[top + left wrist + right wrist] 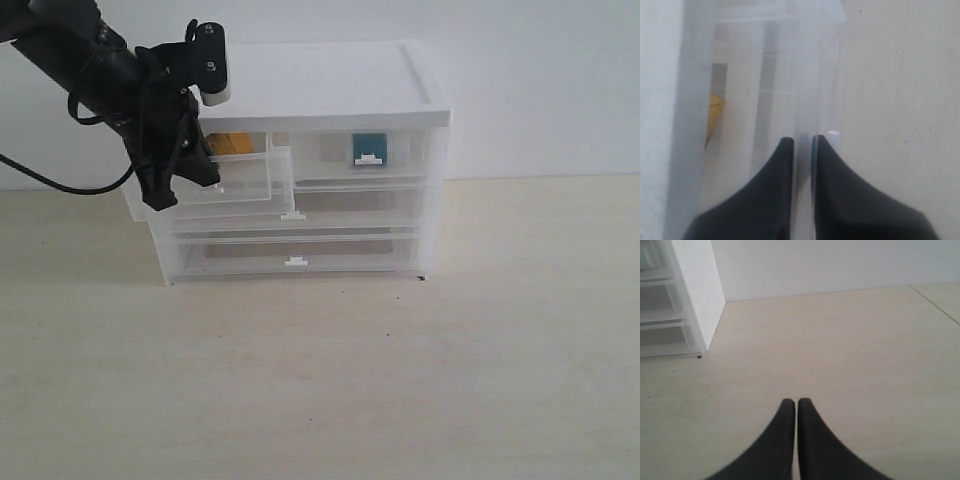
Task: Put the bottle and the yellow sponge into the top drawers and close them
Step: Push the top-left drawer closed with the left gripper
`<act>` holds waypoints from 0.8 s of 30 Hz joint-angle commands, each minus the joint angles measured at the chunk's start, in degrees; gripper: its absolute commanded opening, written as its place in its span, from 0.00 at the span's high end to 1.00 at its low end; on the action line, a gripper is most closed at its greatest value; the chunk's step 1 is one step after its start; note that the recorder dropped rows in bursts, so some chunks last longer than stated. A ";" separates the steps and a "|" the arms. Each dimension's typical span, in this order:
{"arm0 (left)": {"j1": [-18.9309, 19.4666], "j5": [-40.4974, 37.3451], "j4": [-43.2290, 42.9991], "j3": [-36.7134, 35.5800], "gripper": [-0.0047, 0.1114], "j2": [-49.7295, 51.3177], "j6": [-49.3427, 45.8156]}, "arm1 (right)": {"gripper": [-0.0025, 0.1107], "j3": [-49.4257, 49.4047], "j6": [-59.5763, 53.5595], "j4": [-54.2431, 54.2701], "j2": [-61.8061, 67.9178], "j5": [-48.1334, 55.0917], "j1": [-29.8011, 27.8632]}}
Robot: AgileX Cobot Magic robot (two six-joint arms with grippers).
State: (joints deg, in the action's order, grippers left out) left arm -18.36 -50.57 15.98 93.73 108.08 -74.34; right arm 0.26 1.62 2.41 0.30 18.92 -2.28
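The pale wood-grain table [500, 380] lies bare and wide in front of and to the right of the cabinet, out to the white wall behind. The white-topped cabinet of translucent clear plastic drawers [330, 80] stands toward the back left, its right side wall near open tabletop in the right wrist view. Its 2 full-width drawers [300, 205] sit pushed in, each with a small white tab handle.

Above them, the half-width left top drawer [240, 180] is pulled partway out, its front standing clear of the cabinet face. The half-width right top drawer [410, 150] sits flush and closed.

The black left gripper [183, 190] comes down from the upper left onto that open drawer's front. In the left wrist view its 2 fingers [785, 160] stand only a narrow slit apart, straddling the clear front wall and pinching it just beside the white tab [833, 134]. The black right gripper [796, 402] hangs over bare table beside the cabinet, its fingers pressed together with nothing between them; the exterior view does not show it.

The bottle with a teal-blue label [369, 147] stands inside the closed right top drawer, behind its tab. The mustard-yellow sponge [232, 143] lies toward the back of the left top drawer, seen blurred through the plastic in the left wrist view [714, 112].
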 commanded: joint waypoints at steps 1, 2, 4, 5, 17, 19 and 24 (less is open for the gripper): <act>0.10 7.70 -3.71 0.92 0.92 0.01 1.00 | 0.98 -0.26 -0.22 -0.16 -0.30 -0.46 0.14; 0.10 7.70 -5.64 0.92 0.92 0.16 1.00 | 0.98 -0.26 -0.22 -0.16 -0.30 -0.46 0.14; 0.10 9.58 -7.03 0.92 0.92 0.26 1.00 | 0.98 -0.26 -0.22 -0.16 -0.30 -0.46 0.14; 0.10 10.60 -7.03 0.92 0.92 0.26 1.00 | 0.98 -0.26 -0.22 -0.16 -0.30 -0.46 0.14; 0.10 16.26 -10.47 0.92 0.61 0.26 2.80 | 0.98 -0.26 -0.22 -0.16 -0.30 -0.46 0.14; 0.10 16.48 -11.12 0.92 0.73 0.26 2.79 | 0.98 -0.26 -0.22 -0.16 -0.30 -0.46 0.14; 0.10 15.90 -11.05 0.92 0.92 0.26 2.92 | 0.98 -0.26 -0.22 -0.16 -0.30 -0.46 0.14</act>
State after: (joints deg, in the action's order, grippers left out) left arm -19.36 -47.73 10.02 93.62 108.44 -71.61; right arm 0.26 1.62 2.41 0.30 18.92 -2.28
